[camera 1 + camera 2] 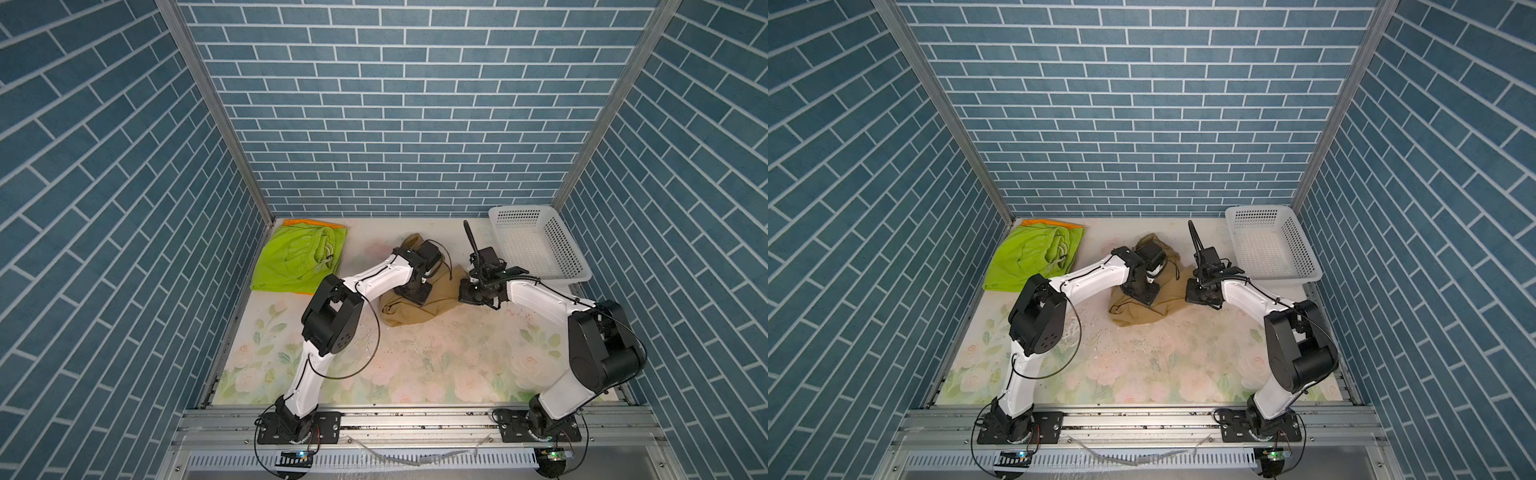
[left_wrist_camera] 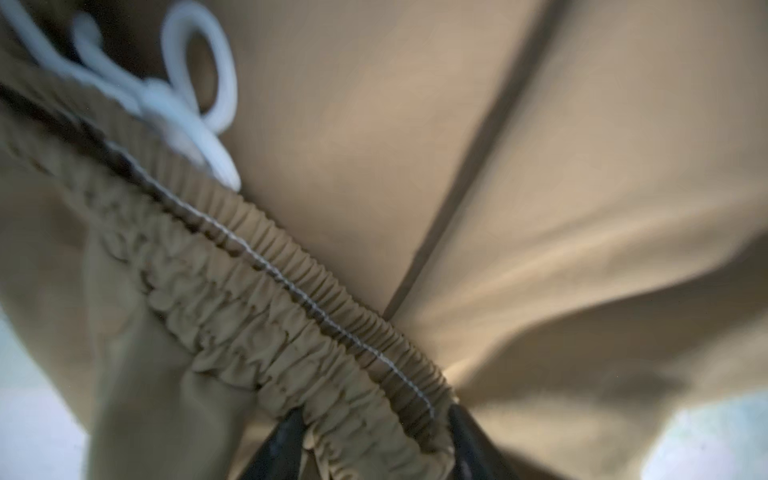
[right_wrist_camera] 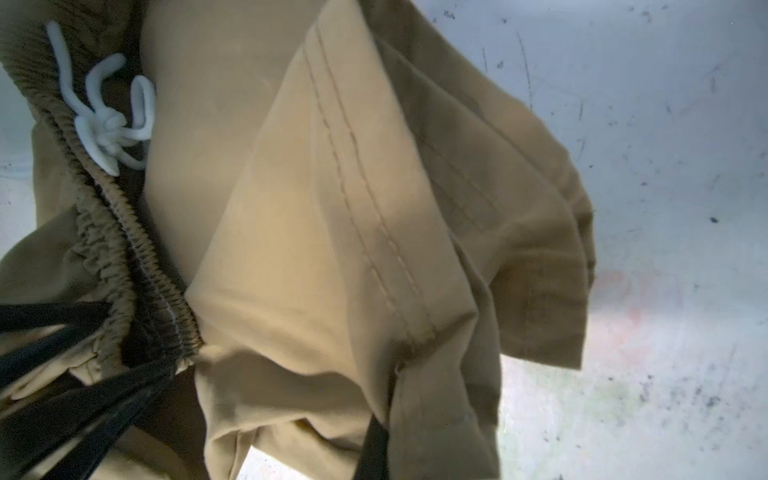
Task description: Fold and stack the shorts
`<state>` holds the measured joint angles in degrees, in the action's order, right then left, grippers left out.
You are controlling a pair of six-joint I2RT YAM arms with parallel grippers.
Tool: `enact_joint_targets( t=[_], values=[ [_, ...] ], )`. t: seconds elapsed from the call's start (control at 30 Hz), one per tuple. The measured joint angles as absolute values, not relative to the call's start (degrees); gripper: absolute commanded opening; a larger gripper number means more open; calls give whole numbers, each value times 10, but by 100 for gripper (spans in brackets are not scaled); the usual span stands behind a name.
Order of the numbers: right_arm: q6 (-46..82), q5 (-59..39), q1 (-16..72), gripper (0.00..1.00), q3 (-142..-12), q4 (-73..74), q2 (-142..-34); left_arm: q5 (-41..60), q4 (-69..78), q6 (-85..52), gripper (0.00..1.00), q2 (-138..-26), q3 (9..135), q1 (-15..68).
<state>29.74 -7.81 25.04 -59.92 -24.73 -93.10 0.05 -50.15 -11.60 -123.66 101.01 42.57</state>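
The tan shorts [image 1: 415, 311] [image 1: 1142, 316] lie bunched mid-table, both arms reaching down onto them. My left gripper [image 2: 374, 419] is closing on their gathered elastic waistband [image 2: 291, 299], a dark finger on each side; the white cord [image 2: 183, 108] is knotted further along the band. My right gripper [image 3: 380, 440] is shut on a fold of the same tan cloth near a stitched seam [image 3: 374, 249]; only one finger shows. The left arm's fingers [image 3: 104, 399] appear there on the waistband. The lime green shorts [image 1: 297, 259] [image 1: 1034, 257] lie folded at the back left, over the orange shorts [image 1: 316, 223] [image 1: 1050, 223].
A white perforated basket [image 1: 521, 216] [image 1: 1258, 216] stands at the back right corner, close behind the right arm. Blue brick-pattern walls close in the back and both sides. The floral table top [image 1: 436, 365] stretches toward the front rail.
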Motion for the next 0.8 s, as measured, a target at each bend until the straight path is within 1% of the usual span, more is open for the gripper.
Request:
enact_joint_targets(
  t=[0.07,0.1,0.13,0.27,0.37,0.47,0.53,0.67,0.73,0.8],
  values=[
    [297,-79,249,0,-599,-247,-931,-3,-501,-111,16,-1242,1010,426],
    [297,-80,248,0,-599,-248,-931,-3,-500,-109,7,-1242,1010,425],
    [297,-81,246,0,-599,-248,-930,-2,-498,-108,0,-1241,1010,425],
    [297,-84,233,0,-599,-252,-919,26,-491,-114,0,-1232,1011,411],
    [296,-84,216,0,-599,-265,-884,44,-477,-127,0,-1188,996,383],
    [290,-81,189,0,-601,-285,-822,53,-464,-146,0,-1101,980,328],
    [280,-76,168,0,-604,-299,-780,70,-435,-167,0,-1022,963,265],
    [268,-70,134,0,-610,-316,-727,107,-373,-213,0,-889,913,140],
    [266,-72,128,0,-610,-314,-716,117,-350,-227,0,-837,877,116],
    [267,-78,129,0,-595,-301,-711,120,-322,-240,0,-795,819,121]
  ],
)
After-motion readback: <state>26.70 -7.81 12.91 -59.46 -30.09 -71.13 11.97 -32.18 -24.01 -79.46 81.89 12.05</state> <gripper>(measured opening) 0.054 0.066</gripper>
